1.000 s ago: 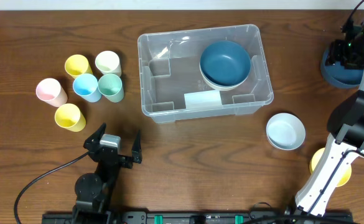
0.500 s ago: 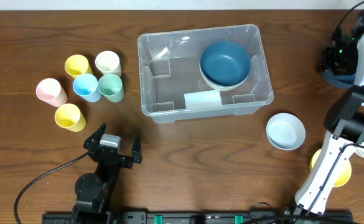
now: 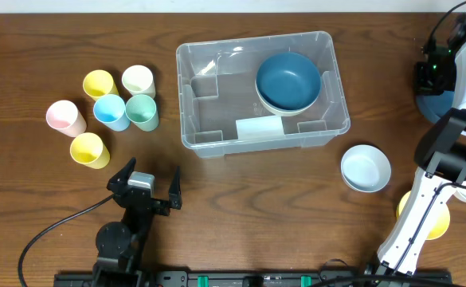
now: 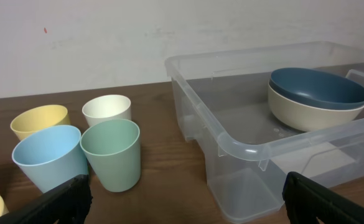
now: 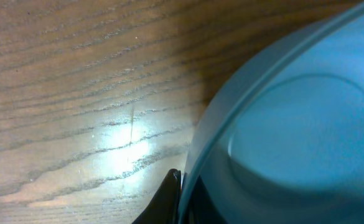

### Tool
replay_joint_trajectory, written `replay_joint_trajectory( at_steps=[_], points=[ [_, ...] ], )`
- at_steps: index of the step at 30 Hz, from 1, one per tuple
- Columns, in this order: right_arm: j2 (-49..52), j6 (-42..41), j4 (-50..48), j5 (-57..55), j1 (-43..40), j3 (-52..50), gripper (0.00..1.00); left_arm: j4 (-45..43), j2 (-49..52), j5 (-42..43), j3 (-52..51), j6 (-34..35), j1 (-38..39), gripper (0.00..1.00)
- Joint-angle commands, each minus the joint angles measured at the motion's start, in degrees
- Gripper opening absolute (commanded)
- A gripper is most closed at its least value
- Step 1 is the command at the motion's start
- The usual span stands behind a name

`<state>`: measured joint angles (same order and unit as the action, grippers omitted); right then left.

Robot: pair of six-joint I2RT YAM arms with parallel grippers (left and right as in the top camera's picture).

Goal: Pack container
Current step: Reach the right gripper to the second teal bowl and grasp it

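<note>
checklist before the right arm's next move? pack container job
1. Right gripper shut on the rim of the blue bowl at the right edge: ok.
2. Grip deep enough to lift: cannot tell, only the two fingertips show.
3. Room in the container: ok, left half bare.
4. Stacked bowls in its right half sit upright: ok.
5. Left gripper open, apart from the container: ok.
6. Pale bowl off the straight line to the container: looks ok.

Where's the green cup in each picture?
Overhead: green cup left of centre, among the cups.
Left wrist: lower left, beside the light blue cup.
Right wrist: not in it.
Shared landmark: the clear container, right of the cup in both.
</note>
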<state>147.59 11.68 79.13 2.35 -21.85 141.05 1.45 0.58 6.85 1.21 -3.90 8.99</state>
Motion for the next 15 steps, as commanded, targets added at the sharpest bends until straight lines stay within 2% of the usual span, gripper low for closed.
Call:
replay_joint_trajectory(
  at_steps=[1,8,15],
  points=[
    [0.48,-1.57,1.18,2.84,0.33,0.35,0.01,1.97,-0.35,0.46,-0.98,-0.55,-0.35,0.98],
    [-5.88,-1.84,1.9,6.36,2.14,0.7,0.01,1.97,-0.35,0.46,-0.98,-0.55,-0.35,0.98],
    [-20.94,-1.84,1.95,11.15,6.43,0.7,0.01,1.95,-0.35,0.46,-0.98,-0.55,-0.35,0.98]
  ],
)
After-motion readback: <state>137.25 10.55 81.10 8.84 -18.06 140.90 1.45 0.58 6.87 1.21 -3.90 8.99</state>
